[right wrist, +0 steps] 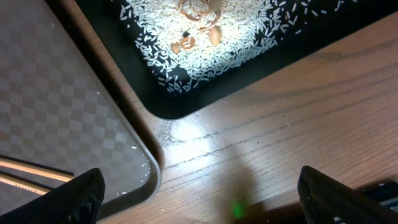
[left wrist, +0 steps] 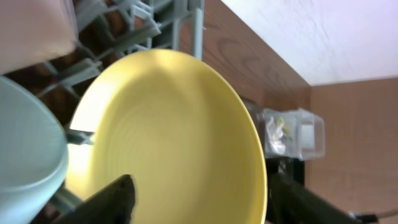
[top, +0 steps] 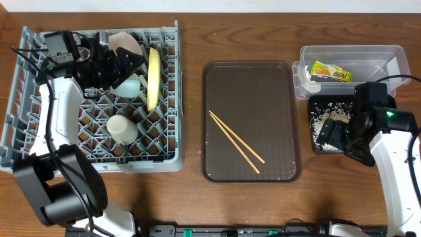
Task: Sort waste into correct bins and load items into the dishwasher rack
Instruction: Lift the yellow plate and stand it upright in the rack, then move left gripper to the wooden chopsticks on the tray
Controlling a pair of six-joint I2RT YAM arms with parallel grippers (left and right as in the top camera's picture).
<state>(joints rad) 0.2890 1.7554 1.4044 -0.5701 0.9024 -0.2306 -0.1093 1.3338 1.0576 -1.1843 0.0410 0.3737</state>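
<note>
The grey dishwasher rack (top: 168, 141) fills the left of the table. In it the yellow plate (top: 153, 78) stands on edge, beside a light blue bowl (top: 129, 85), a white bowl (top: 125, 45) and a small white cup (top: 122, 129). My left gripper (top: 135, 66) is open at the plate (left wrist: 174, 137), nothing between the spread fingers (left wrist: 112, 202). Two chopsticks (top: 237, 141) lie on the brown tray (top: 250, 85). The wrapper (top: 331, 72) sits in the clear box (top: 352, 52). Rice (right wrist: 205, 31) lies in the black tray (right wrist: 180, 109). My right gripper (right wrist: 199, 196) is open and empty over bare wood.
The brown tray's rounded corner (right wrist: 146, 186) lies close to the black tray's corner, with a strip of wood between. The clear box (left wrist: 292, 134) stands behind the black tray (top: 316, 146) at the right edge. The left arm reaches over the rack's back left.
</note>
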